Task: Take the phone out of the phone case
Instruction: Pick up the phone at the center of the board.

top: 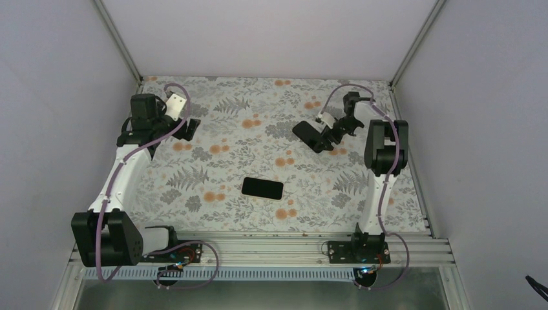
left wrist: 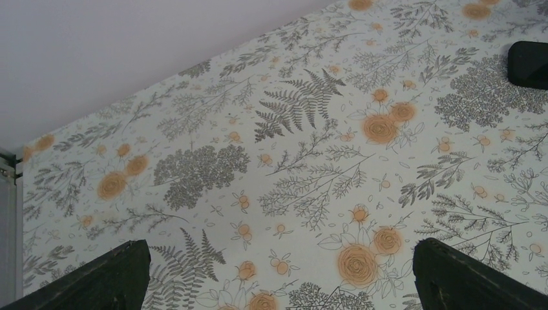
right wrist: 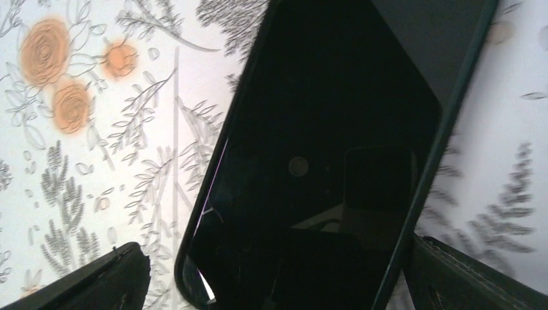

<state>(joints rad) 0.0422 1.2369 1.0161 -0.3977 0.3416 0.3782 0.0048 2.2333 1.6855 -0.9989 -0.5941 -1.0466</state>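
Phone (top: 262,188): a flat black rectangle with rounded corners and a glossy face. It lies on the flower-printed tablecloth (left wrist: 194,129), well apart from both grippers and roughly midway between them. Phone case (right wrist: 310,129): dark and shiny with a raised rim, it lies ungrasped between the wide-spread jaws of the right gripper (right wrist: 278,258). Both its ends are cut off in the wrist view. Left gripper (left wrist: 278,258): released, gaping above the cloth. Which dark piece is the phone and which the case is hard to judge.

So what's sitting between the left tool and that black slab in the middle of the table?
Nothing. The top view shows only bare flowered table covering between the left tool and the black slab.
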